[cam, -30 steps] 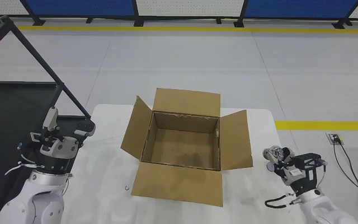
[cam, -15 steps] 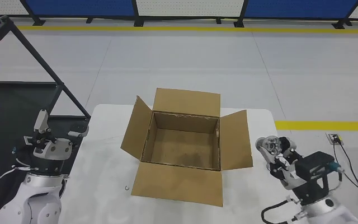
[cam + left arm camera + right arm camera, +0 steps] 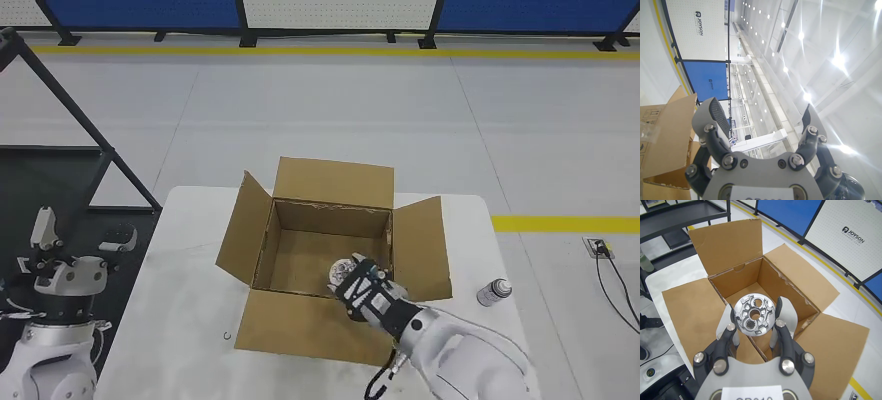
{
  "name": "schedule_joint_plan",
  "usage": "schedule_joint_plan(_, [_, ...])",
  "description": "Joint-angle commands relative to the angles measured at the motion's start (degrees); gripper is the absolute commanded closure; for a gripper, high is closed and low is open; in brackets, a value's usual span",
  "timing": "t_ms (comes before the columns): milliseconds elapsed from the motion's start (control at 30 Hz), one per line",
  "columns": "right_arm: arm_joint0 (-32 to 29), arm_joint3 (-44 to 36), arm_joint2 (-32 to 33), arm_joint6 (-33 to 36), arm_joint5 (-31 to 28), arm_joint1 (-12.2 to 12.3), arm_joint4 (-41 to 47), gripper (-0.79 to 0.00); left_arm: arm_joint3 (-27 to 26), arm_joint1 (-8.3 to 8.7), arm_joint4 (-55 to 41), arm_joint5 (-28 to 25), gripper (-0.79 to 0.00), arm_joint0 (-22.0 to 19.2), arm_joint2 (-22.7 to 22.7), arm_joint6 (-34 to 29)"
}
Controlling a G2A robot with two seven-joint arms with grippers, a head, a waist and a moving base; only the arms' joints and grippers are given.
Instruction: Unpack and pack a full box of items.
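An open cardboard box (image 3: 310,322) (image 3: 810,279) stands in the middle of the white table, its four flaps folded out and its floor bare. My right gripper (image 3: 352,284) (image 3: 755,313) hangs over the box's near edge, shut on a round silver metal disc (image 3: 754,316) (image 3: 343,271) with holes and cast ribs. My left gripper (image 3: 75,242) (image 3: 759,117) stands open off the table's left side, pointing up at the ceiling, with nothing between its fingers. The box's flap (image 3: 664,136) shows beside it.
A small silver can (image 3: 493,292) stands on the table right of the box. A tiny ring-like part (image 3: 228,335) lies on the table left of the near flap. A black rack (image 3: 50,200) stands left of the table.
My right gripper has swung from the table's right edge to above the box's near edge, carrying the metal disc. The left arm has drawn back leftward. A can now shows at the right.
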Motion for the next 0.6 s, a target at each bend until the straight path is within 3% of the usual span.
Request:
schedule_joint_plan(0, [5.73,5.28,-4.3,1.07,2.71,-1.27,0.85,0.0,-0.08,-0.01,-0.28,-0.11,-0.785,0.32,-0.31,-0.12])
schedule_joint_plan(167, [14.46,16.42,-8.87,2.17,7.08,-4.14,9.67,0.0,-0.2,-0.07,-0.86,-0.55,-0.785,1.03,-0.78,-0.37])
schedule_joint_plan(567, [14.46,16.42,-8.87,2.17,7.08,-4.14,9.67,0.0,1.53,-0.06,-1.47,-0.25,-0.785,0.74,-1.94,0.34])
